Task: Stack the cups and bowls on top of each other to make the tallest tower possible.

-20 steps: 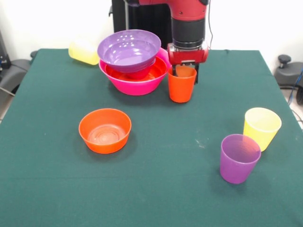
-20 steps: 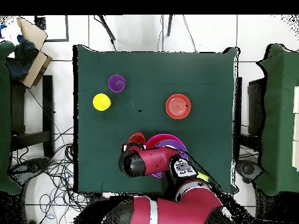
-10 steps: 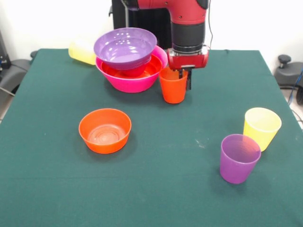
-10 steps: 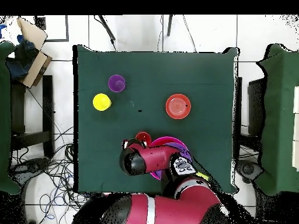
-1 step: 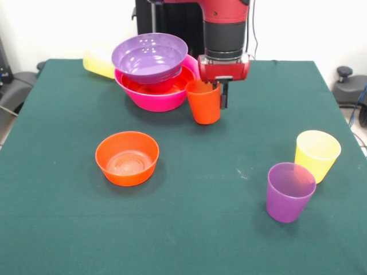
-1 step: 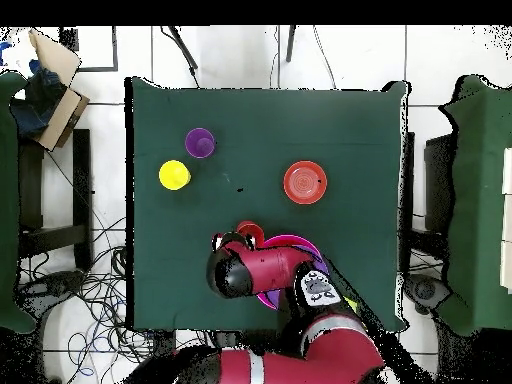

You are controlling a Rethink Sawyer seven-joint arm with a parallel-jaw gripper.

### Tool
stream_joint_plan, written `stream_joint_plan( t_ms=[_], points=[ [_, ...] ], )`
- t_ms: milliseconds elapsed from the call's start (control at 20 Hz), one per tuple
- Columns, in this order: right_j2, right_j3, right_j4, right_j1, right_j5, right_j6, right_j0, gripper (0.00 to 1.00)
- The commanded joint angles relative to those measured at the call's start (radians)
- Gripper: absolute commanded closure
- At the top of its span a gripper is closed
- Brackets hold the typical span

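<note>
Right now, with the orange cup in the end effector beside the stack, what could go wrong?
1. The orange cup hangs tilted in the end effector, right beside the pink bowl; a sideways move could shove the tower.
2. The purple bowl sits tilted on the stack, so a bump might slide it off.
3. The grip on the cup's rim looks shallow; the cup could slip.
</note>
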Motion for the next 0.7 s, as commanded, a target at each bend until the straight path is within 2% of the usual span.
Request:
stream_joint_plan(
  t_ms=[50,400,700],
  points=[
    [0.075,-0.090,0.080,-0.148,0.227,0.062,0.042,1.00],
    [0.062,-0.150,0.141,-0.229,0.379,0.078,0.111,1.00],
    [0.042,-0.233,0.180,-0.260,0.507,0.089,0.167,1.00]
  ],
)
